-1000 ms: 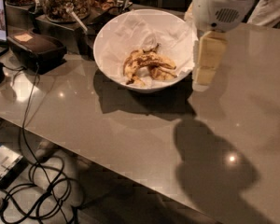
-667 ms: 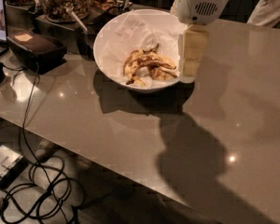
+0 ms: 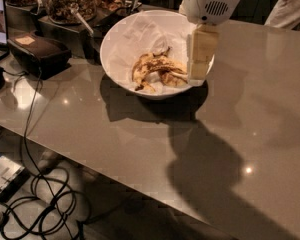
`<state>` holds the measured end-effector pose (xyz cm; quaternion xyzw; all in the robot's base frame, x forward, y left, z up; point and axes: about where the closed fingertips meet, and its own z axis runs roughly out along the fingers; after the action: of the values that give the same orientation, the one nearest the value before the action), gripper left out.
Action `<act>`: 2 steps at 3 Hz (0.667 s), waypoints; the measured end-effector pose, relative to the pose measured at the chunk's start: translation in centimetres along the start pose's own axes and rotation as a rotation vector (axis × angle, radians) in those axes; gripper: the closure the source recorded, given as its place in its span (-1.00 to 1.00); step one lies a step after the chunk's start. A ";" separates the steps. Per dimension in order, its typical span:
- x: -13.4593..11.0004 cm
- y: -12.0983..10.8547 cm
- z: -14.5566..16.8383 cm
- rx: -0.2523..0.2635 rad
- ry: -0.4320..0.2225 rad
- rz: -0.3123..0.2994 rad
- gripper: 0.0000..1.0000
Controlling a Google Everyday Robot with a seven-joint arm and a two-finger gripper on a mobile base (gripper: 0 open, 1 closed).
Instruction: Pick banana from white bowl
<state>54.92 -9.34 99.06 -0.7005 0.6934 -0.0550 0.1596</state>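
The white bowl (image 3: 121,34), lined with crumpled white paper, stands on the grey counter at the upper middle. A bunch of overripe, brown-blotched bananas lies in it; the longest banana (image 3: 152,66) curves across the top of the bunch. My gripper (image 3: 200,59) hangs from the white arm at the top and sits over the bowl's right rim, just right of the bananas. It holds nothing that I can see.
Glass jars of snacks (image 3: 65,1) stand behind the bowl at the upper left. A dark box (image 3: 37,51) and cables (image 3: 32,114) lie at the left. A person (image 3: 292,4) stands at the top right. The counter edge (image 3: 115,169) runs diagonally across the front.
The arm and gripper have moved left, from beside the bowl's right outside to over its right rim, closer to the bananas. The bananas have not moved.
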 end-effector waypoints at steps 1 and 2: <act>-1.5 -1.5 0.5 -0.015 -0.013 -0.030 -1.00; -2.7 -2.8 0.8 -0.028 -0.023 -0.075 -1.00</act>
<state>57.75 -6.62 99.55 -0.7289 0.6653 -0.0429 0.1556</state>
